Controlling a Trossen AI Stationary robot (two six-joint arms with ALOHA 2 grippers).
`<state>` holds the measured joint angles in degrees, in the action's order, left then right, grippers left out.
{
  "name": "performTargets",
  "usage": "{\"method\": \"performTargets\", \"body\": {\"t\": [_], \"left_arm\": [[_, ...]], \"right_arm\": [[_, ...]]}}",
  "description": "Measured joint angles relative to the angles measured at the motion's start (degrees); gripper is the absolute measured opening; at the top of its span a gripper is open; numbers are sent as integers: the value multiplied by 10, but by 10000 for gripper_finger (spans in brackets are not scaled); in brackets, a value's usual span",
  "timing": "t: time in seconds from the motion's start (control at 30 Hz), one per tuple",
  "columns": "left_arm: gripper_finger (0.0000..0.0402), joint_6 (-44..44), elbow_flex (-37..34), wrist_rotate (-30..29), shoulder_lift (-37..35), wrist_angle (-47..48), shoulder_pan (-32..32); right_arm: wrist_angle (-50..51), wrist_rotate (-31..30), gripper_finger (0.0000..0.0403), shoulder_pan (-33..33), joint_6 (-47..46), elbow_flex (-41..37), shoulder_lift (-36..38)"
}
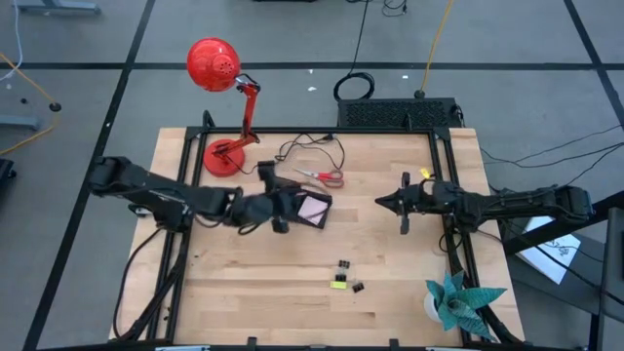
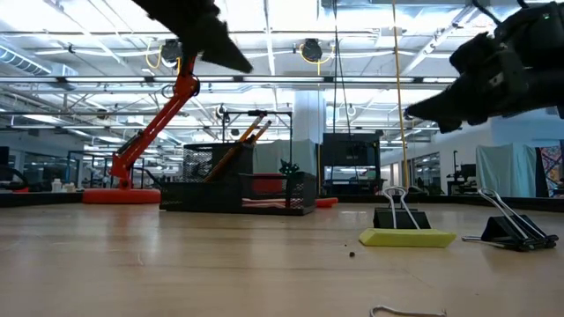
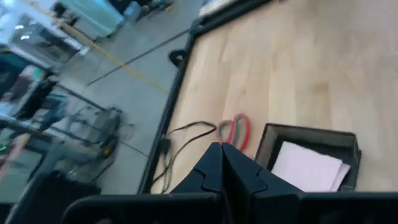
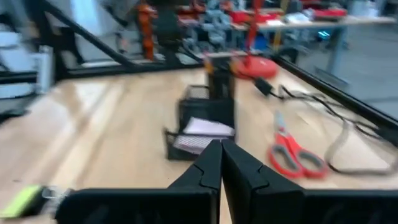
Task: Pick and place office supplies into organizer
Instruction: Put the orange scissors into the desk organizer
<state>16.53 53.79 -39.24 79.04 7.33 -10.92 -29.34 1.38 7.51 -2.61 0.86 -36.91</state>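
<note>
Wooden worktop [image 1: 292, 273]: left claw [image 1: 284, 207] pressed together above the organizer [image 1: 310, 209]; right claw [image 1: 382, 202] also pressed together, empty, near the scissors [image 1: 324, 176].

We see the left pincer [image 1: 290, 205] closed at the high view's centre, its arm reaching from the left; the right pincer [image 1: 382, 202] closed, arm stretching from the right.
</note>
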Motion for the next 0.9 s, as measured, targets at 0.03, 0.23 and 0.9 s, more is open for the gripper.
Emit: {"method": "performTargets", "body": {"t": [0.03,0.23,0.9], "left_arm": [[3,-17,0,-18,-6,8,-15],[3,-19,-63,-26,-77,-45,-62],[7,29,-337,168,-318,-325,25]], "right_arm": [[6,-12,4,0,-2,0,-2],[27,-44,4,-1,-11,20,-27],[82,-118,90,16,62,153,-198]]}}
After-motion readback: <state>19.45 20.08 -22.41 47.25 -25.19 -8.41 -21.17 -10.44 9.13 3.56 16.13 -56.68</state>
